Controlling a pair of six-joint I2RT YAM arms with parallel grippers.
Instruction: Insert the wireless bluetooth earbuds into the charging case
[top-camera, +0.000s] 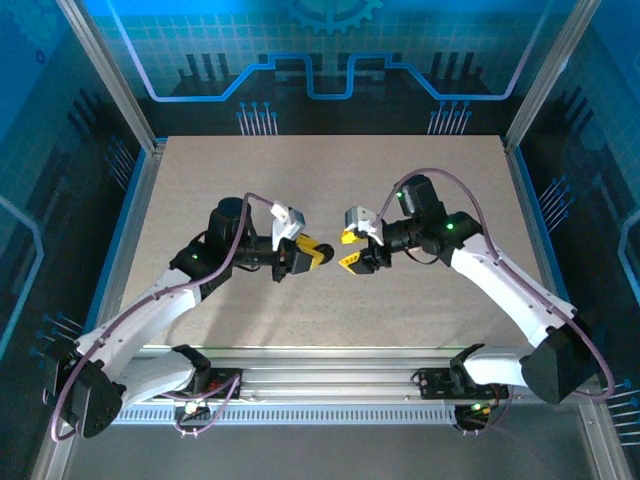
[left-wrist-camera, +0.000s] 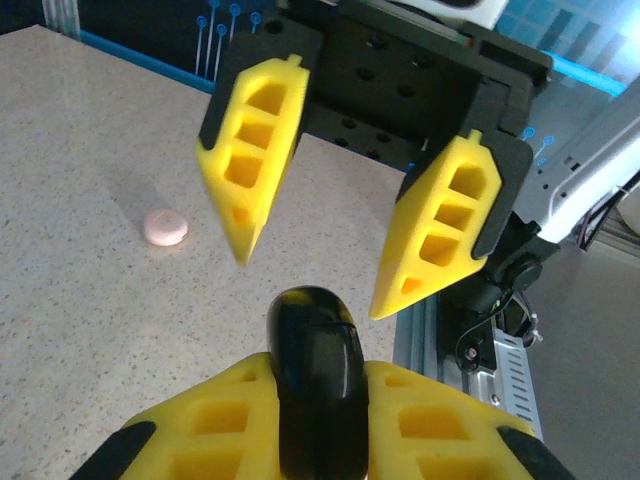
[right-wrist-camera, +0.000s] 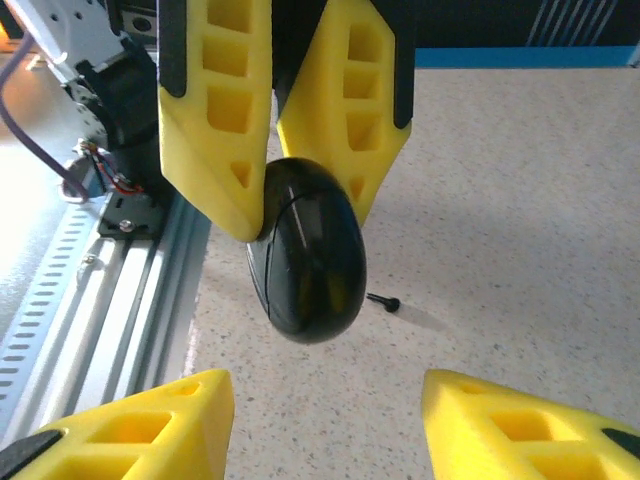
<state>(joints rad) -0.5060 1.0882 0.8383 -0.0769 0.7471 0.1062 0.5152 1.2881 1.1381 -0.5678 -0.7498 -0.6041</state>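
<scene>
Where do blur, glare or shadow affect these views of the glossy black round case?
Left wrist view: the right claw has both yellow fingers sharp; the glossy black round case shows little glare. Right wrist view: the case is sharp, with faint reflections and a soft shadow on the speckled beige tabletop. Top view: evenly lit.
</scene>
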